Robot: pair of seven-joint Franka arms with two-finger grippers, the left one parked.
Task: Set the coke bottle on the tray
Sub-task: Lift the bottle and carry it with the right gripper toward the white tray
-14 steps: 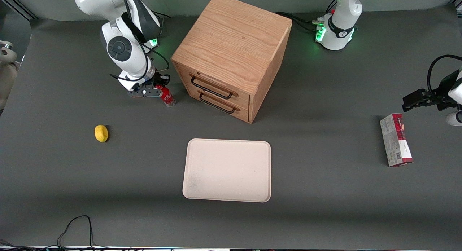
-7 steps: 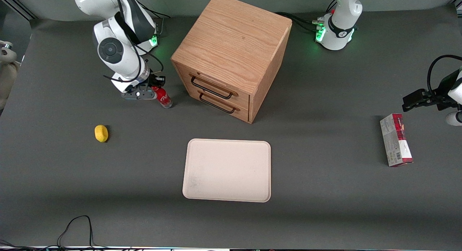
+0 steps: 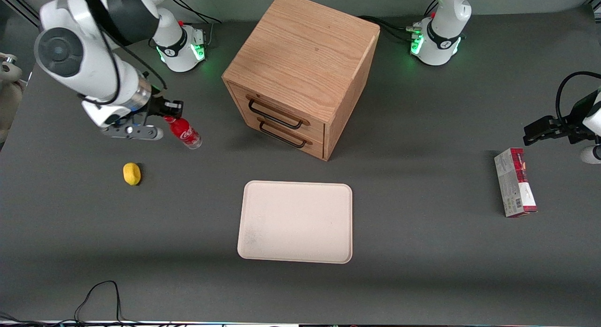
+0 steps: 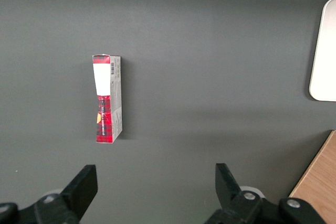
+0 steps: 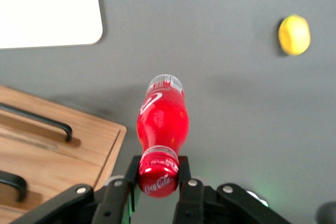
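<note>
Hand: you will find the hand raised above the tabletop toward the working arm's end. Its fingers are clamped on the red cap of the coke bottle.
Coke bottle: it hangs clear of the tabletop, tilted, cap in the hand and clear base pointing down toward the front camera. In the right wrist view the coke bottle shows its white logo.
Tray: note that the tray lies flat near the middle of the tabletop, closer to the front edge than the cabinet. It is well apart from the bottle, and nothing lies on it.
Cabinet: the wooden cabinet stands near the back edge, with its two drawer handles turned toward the tray.
Lemon: the lemon rests on the tabletop, nearer the front camera than the hand.
Carton: the red-and-grey carton lies flat toward the parked arm's end.
</note>
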